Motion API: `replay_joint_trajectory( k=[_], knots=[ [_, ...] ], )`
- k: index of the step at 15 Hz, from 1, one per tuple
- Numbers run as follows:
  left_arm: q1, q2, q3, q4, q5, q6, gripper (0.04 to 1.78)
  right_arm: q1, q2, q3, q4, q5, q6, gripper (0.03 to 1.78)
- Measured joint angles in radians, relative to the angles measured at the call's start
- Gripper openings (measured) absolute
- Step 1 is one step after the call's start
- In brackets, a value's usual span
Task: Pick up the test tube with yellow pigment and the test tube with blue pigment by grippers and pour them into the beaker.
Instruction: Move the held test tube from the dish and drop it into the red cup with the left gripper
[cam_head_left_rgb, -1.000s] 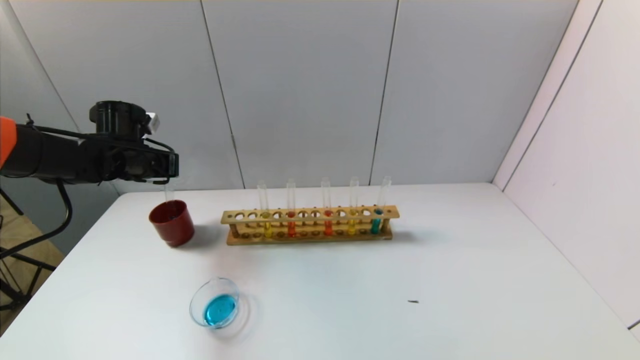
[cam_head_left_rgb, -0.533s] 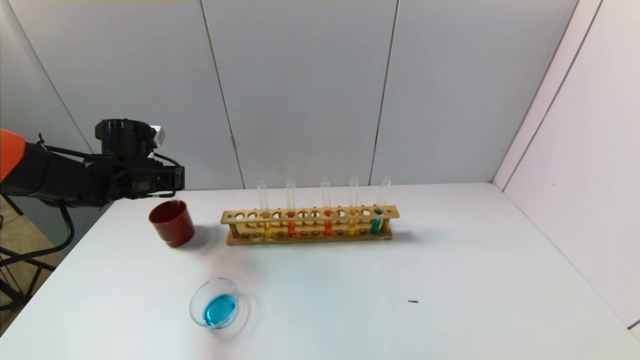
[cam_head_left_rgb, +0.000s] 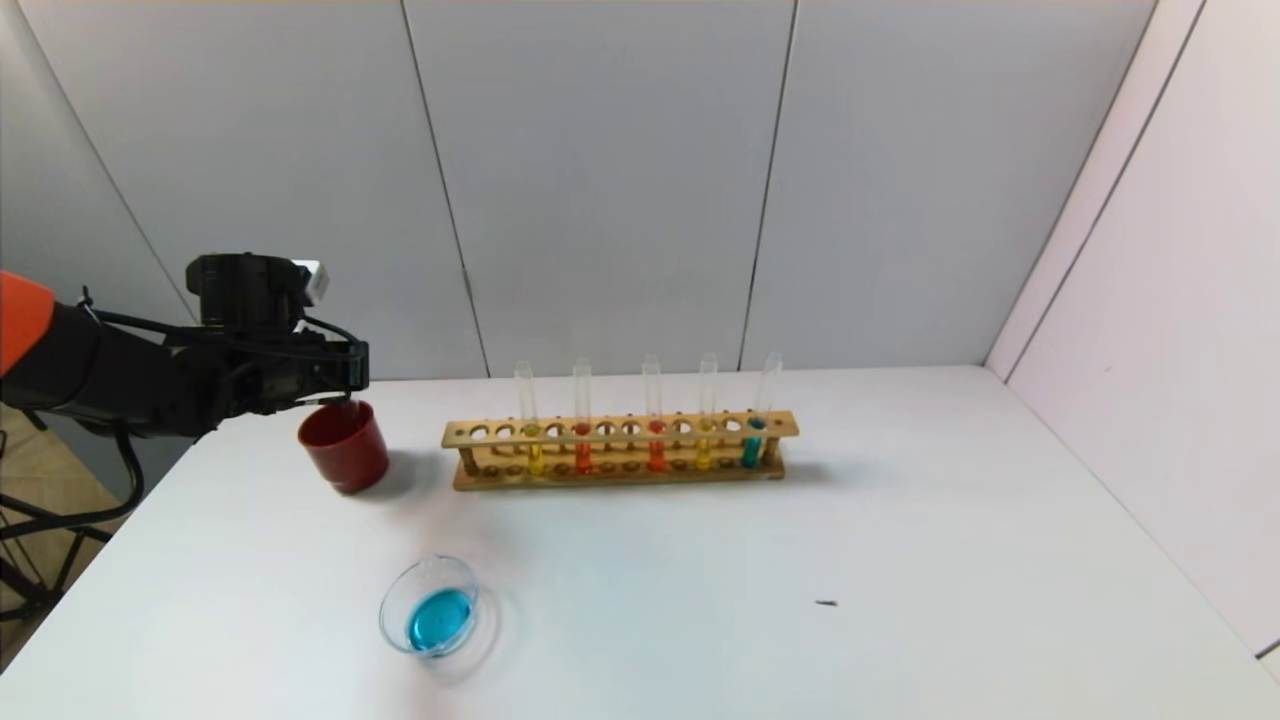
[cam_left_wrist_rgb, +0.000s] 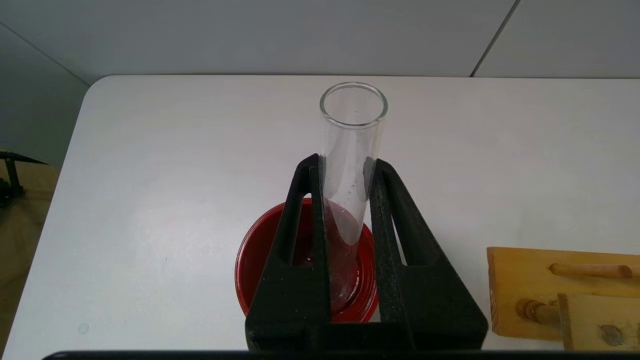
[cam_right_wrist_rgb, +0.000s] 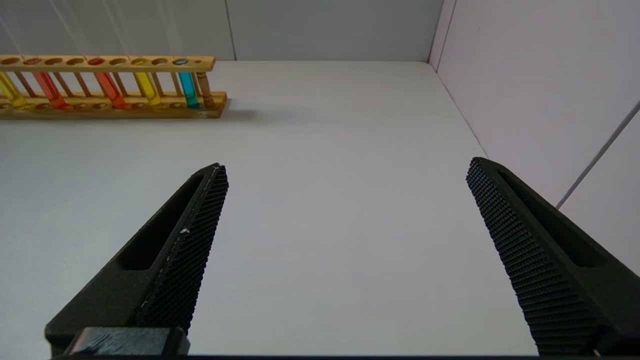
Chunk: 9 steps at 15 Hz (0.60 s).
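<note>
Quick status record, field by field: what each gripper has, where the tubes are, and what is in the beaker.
left gripper: shut on an empty test tube, its lower end in the red cup
right gripper: open, holding nothing, well above the table
rack: five tubes, two yellow, two orange-red, one blue
blue tube: in the rack's right end
beaker: holds blue liquid, near front left
</note>
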Motion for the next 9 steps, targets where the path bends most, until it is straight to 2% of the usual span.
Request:
replay_joint_trajectory(
  k=[9],
  knots=[
    [-0.004,-0.069,0.069,0.001,0.001,0.004,0.3,0.0,0.0,0.0,0.0,0.0,0.0,1.74]
  ],
)
